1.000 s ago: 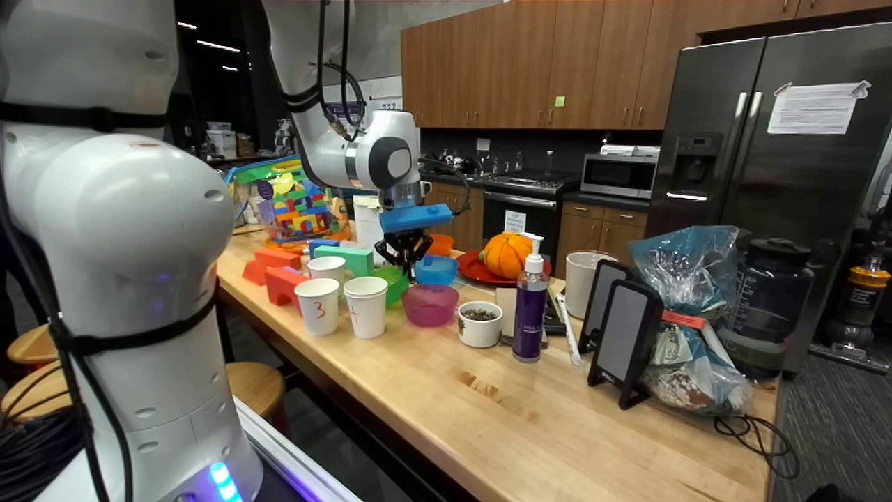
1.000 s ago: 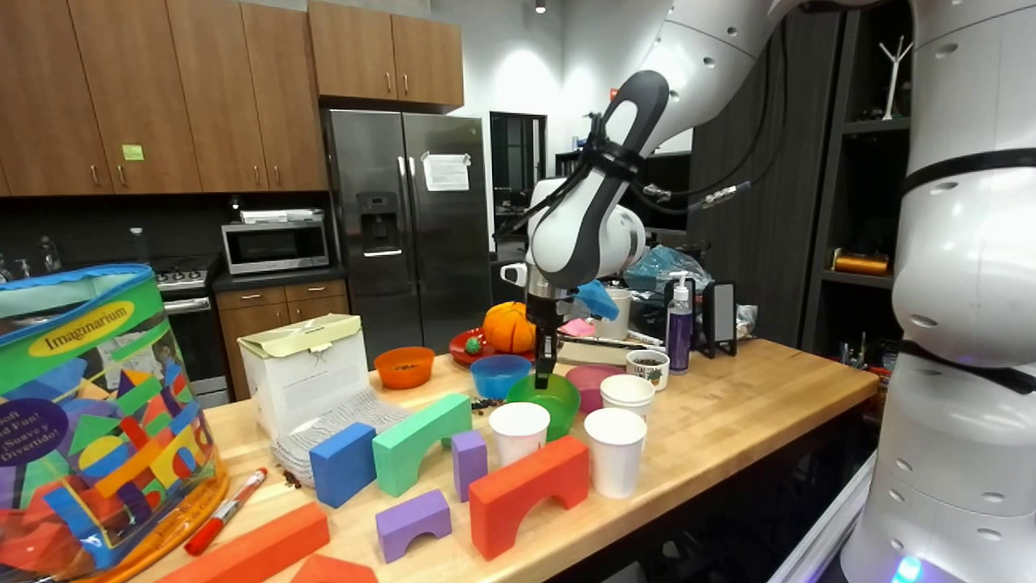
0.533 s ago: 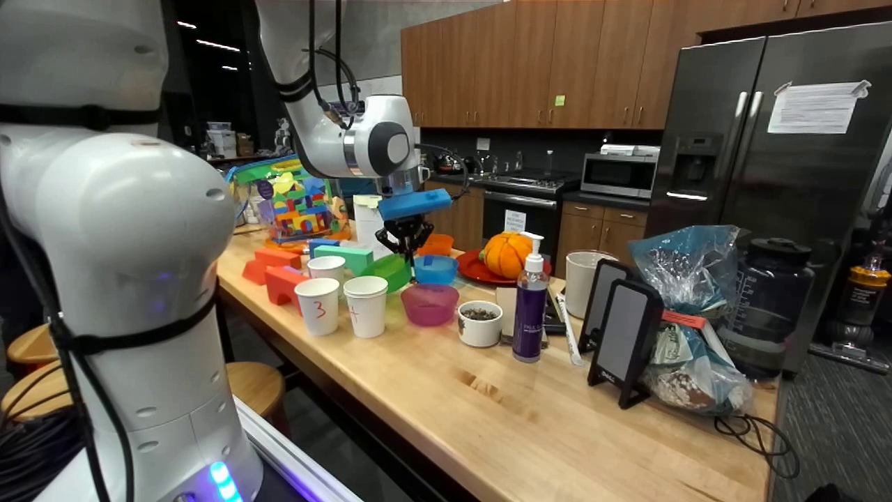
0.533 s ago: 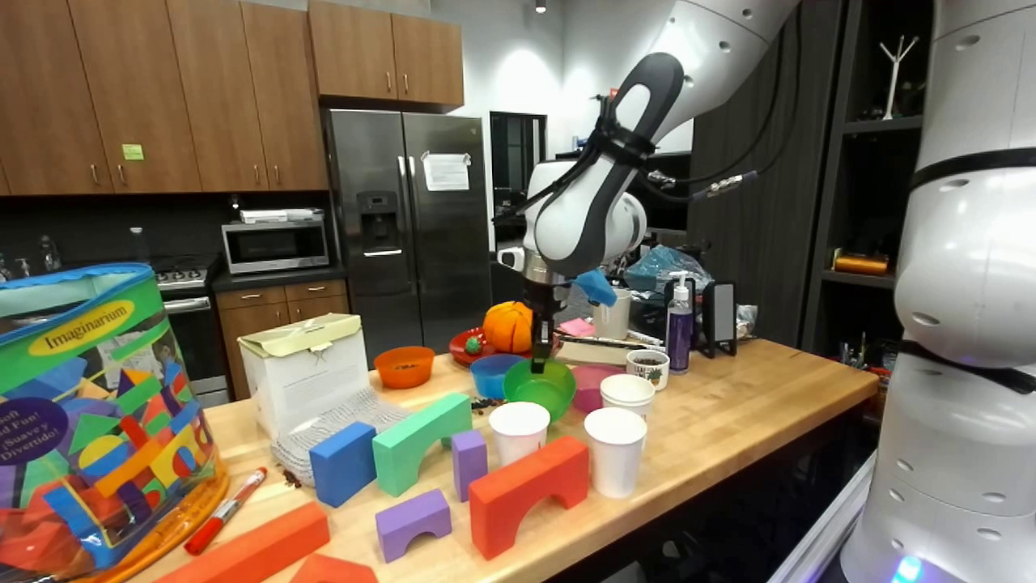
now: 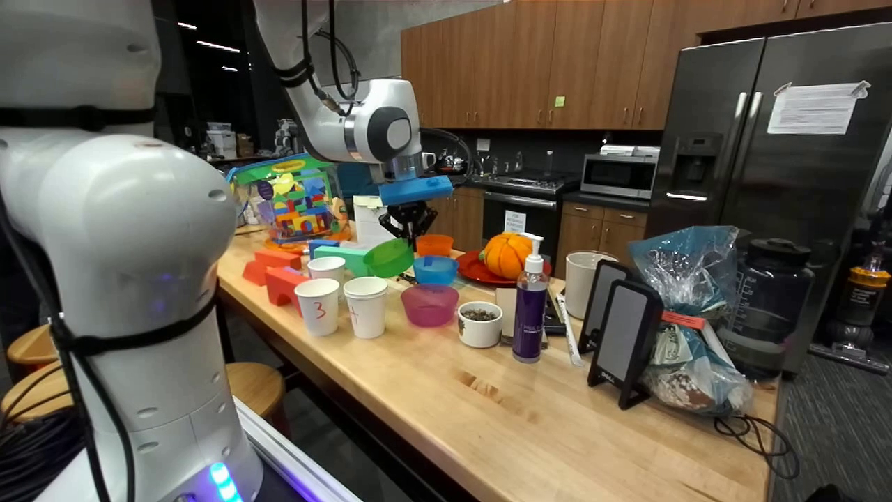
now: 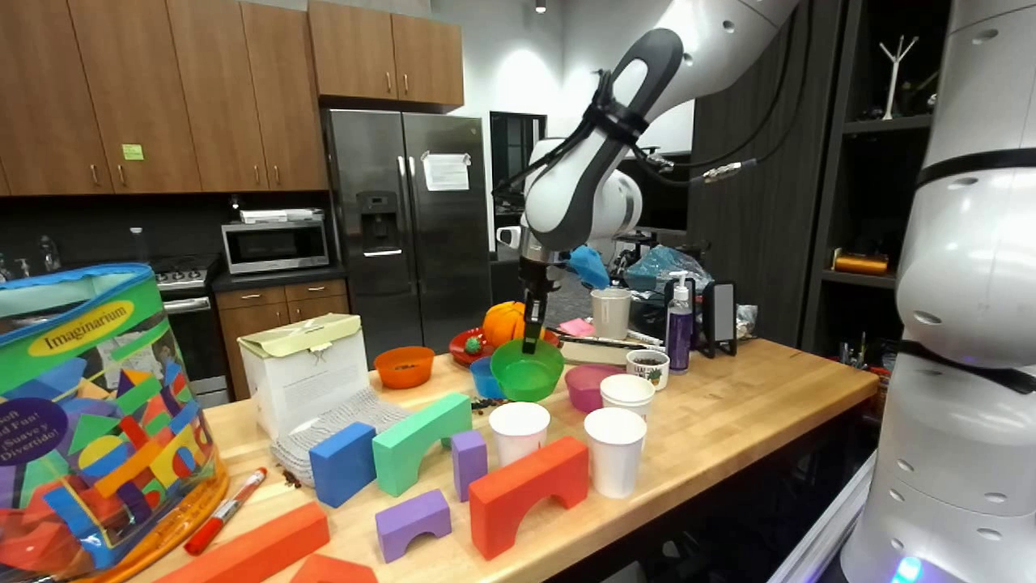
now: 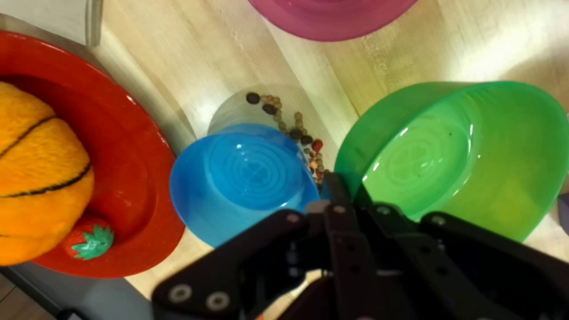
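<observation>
My gripper (image 7: pixel 351 191) is shut on the near rim of a translucent green bowl (image 7: pixel 426 164), one finger inside and one outside. The bowl hangs tilted above the table; it shows in both exterior views (image 5: pixel 388 259) (image 6: pixel 518 380), under the gripper (image 5: pixel 412 240). Its inside looks empty but for a few tiny specks. A blue bowl (image 7: pixel 244 178) stands just beside it, also looking empty. Mixed peppercorns (image 7: pixel 306 140) lie loose on the table between these bowls. A pink bowl (image 5: pixel 430 305) and an orange bowl (image 6: pixel 404 367) with dark bits inside stand nearby.
A red plate (image 7: pixel 129 178) holds a plush pumpkin (image 7: pixel 40 178) and a strawberry (image 7: pixel 91 240). Paper cups (image 5: pixel 319 307), foam blocks (image 6: pixel 530 494), a white box (image 6: pixel 307 372), a small pot of dried bits (image 5: pixel 480 328) and a purple pump bottle (image 5: pixel 531 314) stand around on the table (image 5: pixel 446 390).
My gripper has risen with the green bowl. The bowl has left the table and tilted, and peppercorns show where it stood. The other things have not moved.
</observation>
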`<state>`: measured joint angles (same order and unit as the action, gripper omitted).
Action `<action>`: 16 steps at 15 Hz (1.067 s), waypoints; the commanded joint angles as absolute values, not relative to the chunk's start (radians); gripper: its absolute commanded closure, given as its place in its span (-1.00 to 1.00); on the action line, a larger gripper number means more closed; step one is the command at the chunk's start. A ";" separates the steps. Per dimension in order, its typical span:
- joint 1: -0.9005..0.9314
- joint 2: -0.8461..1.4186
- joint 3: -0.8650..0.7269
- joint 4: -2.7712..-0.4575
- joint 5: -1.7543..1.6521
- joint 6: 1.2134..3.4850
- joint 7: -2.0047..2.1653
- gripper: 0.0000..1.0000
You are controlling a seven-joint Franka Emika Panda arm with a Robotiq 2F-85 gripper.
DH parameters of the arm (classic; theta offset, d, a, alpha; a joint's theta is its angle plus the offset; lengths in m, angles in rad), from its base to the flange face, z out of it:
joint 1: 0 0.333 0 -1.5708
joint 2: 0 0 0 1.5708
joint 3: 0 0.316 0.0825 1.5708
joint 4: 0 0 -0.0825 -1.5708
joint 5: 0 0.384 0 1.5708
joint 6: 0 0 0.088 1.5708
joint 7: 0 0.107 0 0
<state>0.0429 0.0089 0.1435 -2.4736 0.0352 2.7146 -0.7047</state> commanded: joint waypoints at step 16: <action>-0.002 0.155 0.106 -2.240 0.461 2.600 -0.709 0.98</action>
